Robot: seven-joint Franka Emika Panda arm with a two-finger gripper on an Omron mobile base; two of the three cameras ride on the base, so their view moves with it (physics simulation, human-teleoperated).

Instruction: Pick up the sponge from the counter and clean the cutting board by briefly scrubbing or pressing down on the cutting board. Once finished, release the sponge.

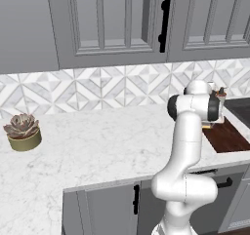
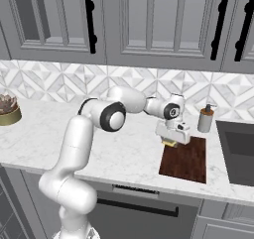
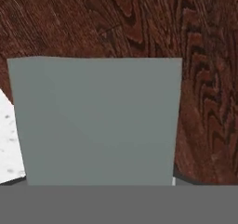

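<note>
Where the white marble bench (image 2: 129,153) runs below the grey cabinets, the dark wooden cutting board (image 2: 188,161) is seen lying flat at about 4 o'clock in the right base view. The pincer (image 2: 170,143) is held over the board's far left corner, closed on the sponge (image 2: 170,143), whose grey scrub face (image 3: 95,121) is seen above the wood grain.
</note>
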